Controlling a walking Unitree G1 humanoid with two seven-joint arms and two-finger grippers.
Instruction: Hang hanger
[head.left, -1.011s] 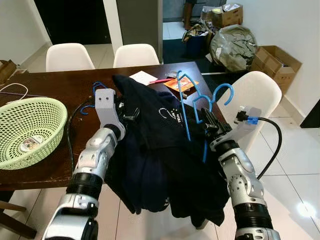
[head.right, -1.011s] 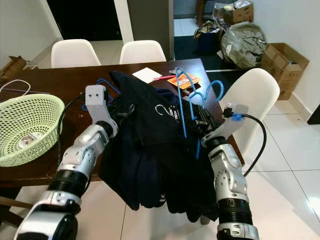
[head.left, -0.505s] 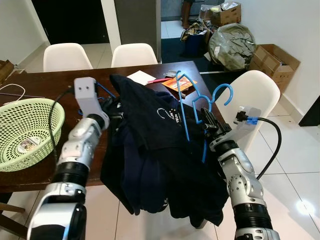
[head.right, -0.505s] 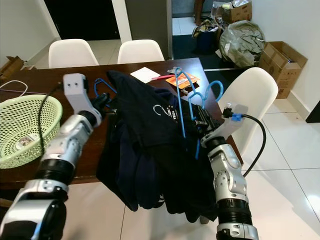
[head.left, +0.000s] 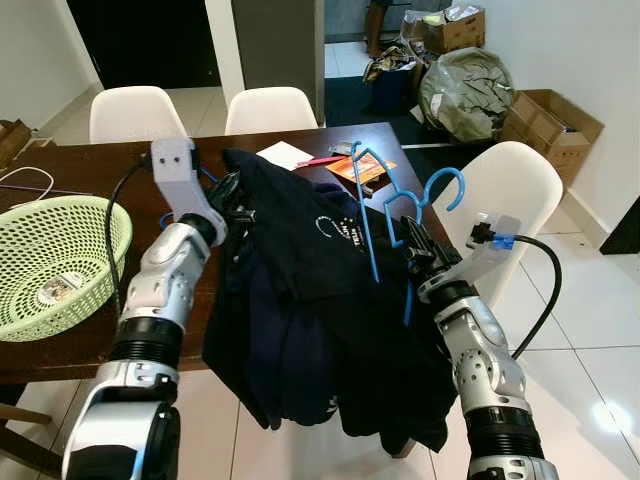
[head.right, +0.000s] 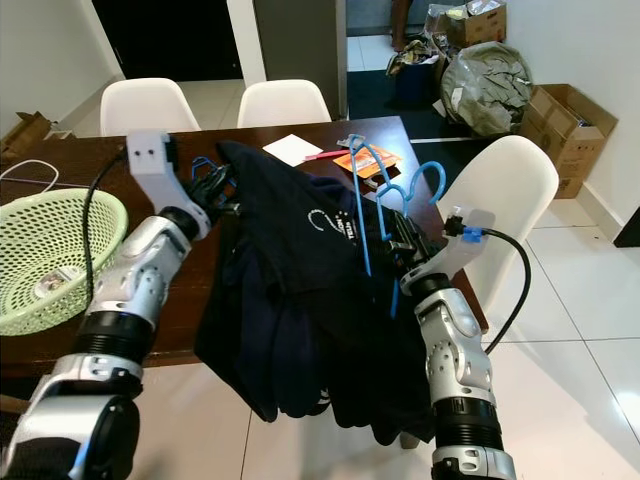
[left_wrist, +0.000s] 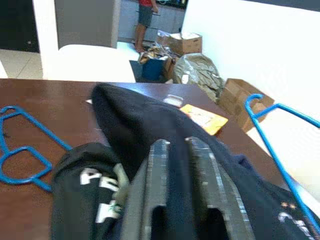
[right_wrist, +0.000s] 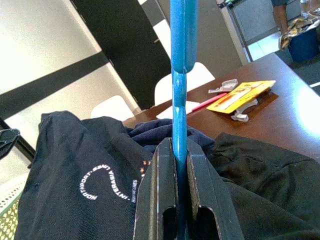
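Note:
A blue plastic hanger (head.left: 371, 232) stands upright over the table's right end, its hook (head.left: 447, 180) pointing right. My right gripper (head.left: 420, 258) is shut on its lower part; in the right wrist view the blue hanger (right_wrist: 178, 50) sits pinched between the fingers (right_wrist: 160, 180). A dark shirt with white print (head.left: 320, 300) drapes over the table edge and hangs toward the floor. My left gripper (head.left: 237, 200) is at the shirt's upper left edge, shut on the dark cloth (left_wrist: 130, 120). Another blue hanger (left_wrist: 20, 150) lies flat on the table beside it.
The brown table (head.left: 90, 170) carries a green mesh basket (head.left: 50, 255) at the left, white paper and an orange card (head.left: 362, 166) at the far end. White chairs (head.left: 510, 190) stand around it. Cardboard boxes and bags (head.left: 470, 90) fill the back right.
My left arm rose and shifted slightly left with the shirt's edge. The right gripper has kept the hanger where it was.

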